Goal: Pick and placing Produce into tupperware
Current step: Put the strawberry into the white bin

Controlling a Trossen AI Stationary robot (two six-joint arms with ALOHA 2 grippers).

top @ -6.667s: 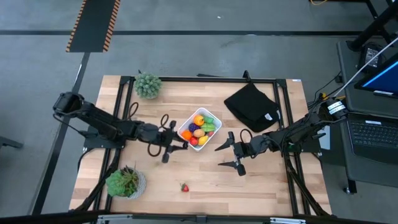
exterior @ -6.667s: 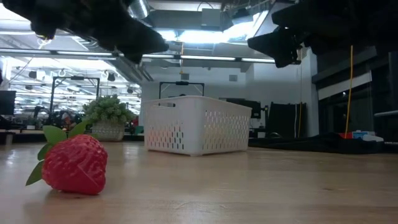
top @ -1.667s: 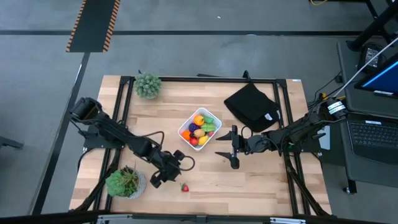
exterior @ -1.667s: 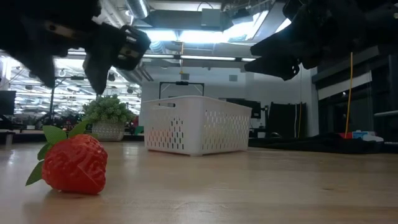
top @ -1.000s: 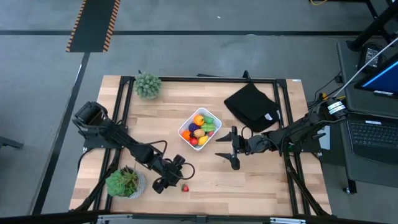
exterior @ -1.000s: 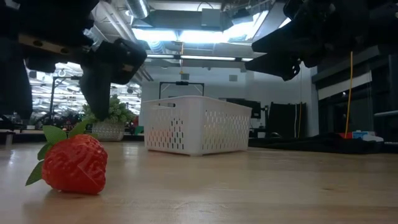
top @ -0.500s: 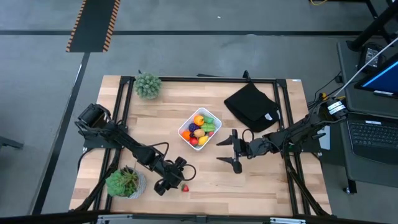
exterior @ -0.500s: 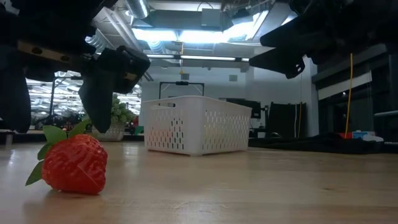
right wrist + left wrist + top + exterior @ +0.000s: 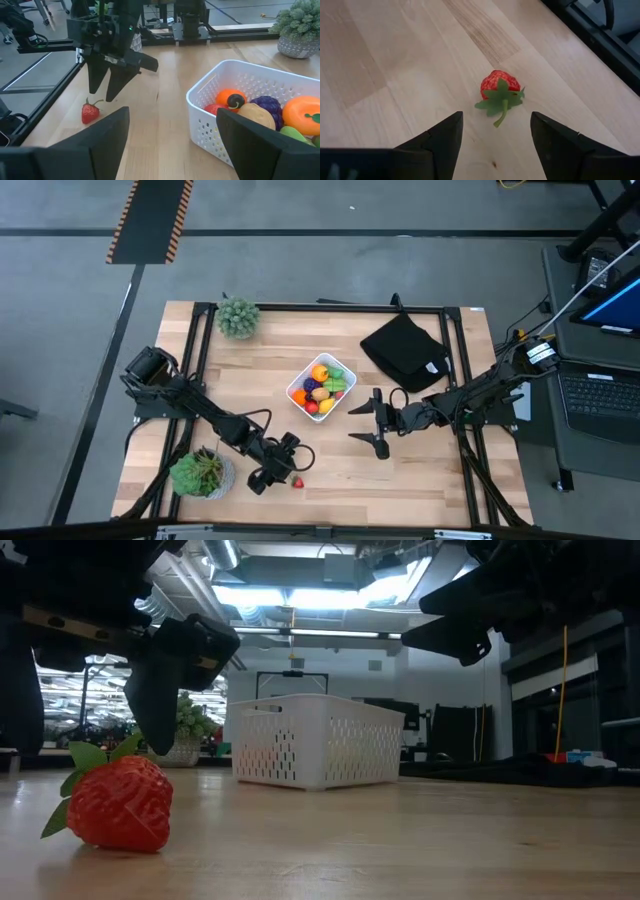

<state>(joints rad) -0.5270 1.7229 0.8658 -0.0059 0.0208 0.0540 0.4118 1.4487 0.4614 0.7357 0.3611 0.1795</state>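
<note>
Nearly all the produce is already gathered in the tupperware, and only the strawberry (lying on the table just ahead of the left gripper, whose fingers are spread and empty) is left to be picked.

The bench is pale, matt wood with visible grain. The strawberry looks like bumpy red plastic, the basket smooth white perforated plastic, the fingers dull black
</note>
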